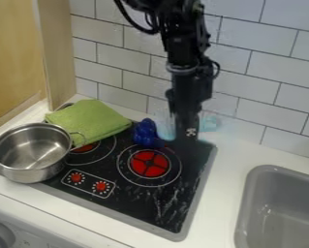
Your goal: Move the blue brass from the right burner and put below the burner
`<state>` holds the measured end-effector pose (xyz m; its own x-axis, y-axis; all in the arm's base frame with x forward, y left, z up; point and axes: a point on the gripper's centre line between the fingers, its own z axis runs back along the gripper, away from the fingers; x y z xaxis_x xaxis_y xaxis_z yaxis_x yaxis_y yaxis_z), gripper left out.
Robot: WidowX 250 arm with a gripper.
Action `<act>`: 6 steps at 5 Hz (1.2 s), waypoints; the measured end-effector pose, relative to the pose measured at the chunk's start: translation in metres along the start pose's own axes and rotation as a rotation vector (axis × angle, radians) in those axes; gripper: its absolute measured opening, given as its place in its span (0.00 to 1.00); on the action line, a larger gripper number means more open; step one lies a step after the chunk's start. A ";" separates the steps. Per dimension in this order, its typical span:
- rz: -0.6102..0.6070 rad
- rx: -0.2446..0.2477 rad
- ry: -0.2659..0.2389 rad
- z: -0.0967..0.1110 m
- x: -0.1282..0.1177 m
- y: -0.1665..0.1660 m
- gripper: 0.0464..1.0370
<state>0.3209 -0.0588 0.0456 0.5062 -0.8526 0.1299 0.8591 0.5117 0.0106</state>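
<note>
Blue object is seen near frame centre, just frame-left of gripper, long axis angled toward lower right. Jaw state can't be told.

Arm enters at top edge of camera view and hangs nearly vertical; black cable loops beside its upper section. Gripper directed downward near mid-view; lower end indistinct.

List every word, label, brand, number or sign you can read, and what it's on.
No text is readable.
Red knobs: white marks ring them, too small to read.
Robot arm: white mark low down, too small to read.
Front panel: faint marks beside the grey knob, unreadable.
</note>
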 end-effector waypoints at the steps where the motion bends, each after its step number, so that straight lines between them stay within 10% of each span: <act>1: -0.031 0.024 0.004 0.020 -0.010 -0.011 0.67; 6: -0.337 0.061 0.015 0.022 -0.073 -0.078 0.67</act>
<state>0.2149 -0.0343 0.0567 0.1961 -0.9760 0.0948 0.9723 0.2061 0.1100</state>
